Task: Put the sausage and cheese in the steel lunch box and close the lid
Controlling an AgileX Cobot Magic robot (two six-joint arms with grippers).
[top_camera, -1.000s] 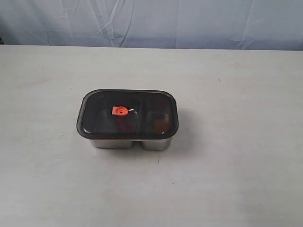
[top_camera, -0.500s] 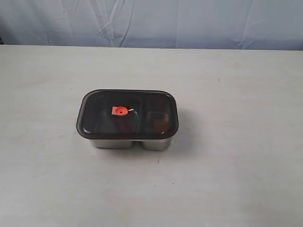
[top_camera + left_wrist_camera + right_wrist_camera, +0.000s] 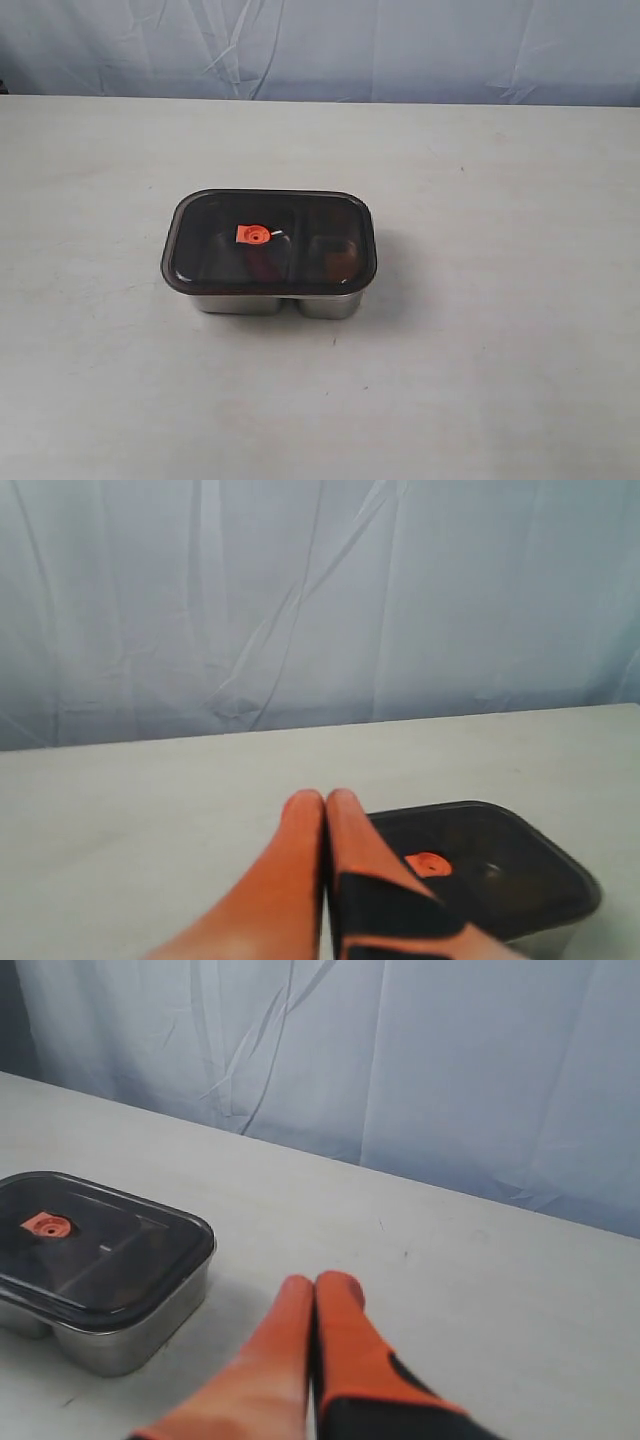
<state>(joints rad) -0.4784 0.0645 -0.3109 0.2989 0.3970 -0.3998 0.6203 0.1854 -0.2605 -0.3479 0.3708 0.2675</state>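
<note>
1. Box position. The box stands on the counter, slightly left of centre in the exterior view. Its steel front wall shows two rounded sections, the wider on the left of that view and the narrower on the right.

2. Lid position. The lid sits flat on the box and covers the whole rim, overhanging the steel wall slightly on all visible sides. The orange valve lies on top of the lid, left of the lid's centre in the exterior view.

3. Contents. Both foods are inside the box and show only dimly through the dark lid. The sausage appears as a dark red shape in the wider section. The cheese appears as a dull orange shape in the narrower section. Finer detail cannot be made out.

4. Left gripper. The jaws are closed, orange fingers pressed side by side, with nothing between them. The lid lies just beyond and to one side of the fingertips; contact is not visible.

5. Right gripper. The jaws are closed and empty. The box lies well apart from the fingertips, with bare counter between.

6. Surroundings. A pale blue cloth hangs behind the counter.
</note>
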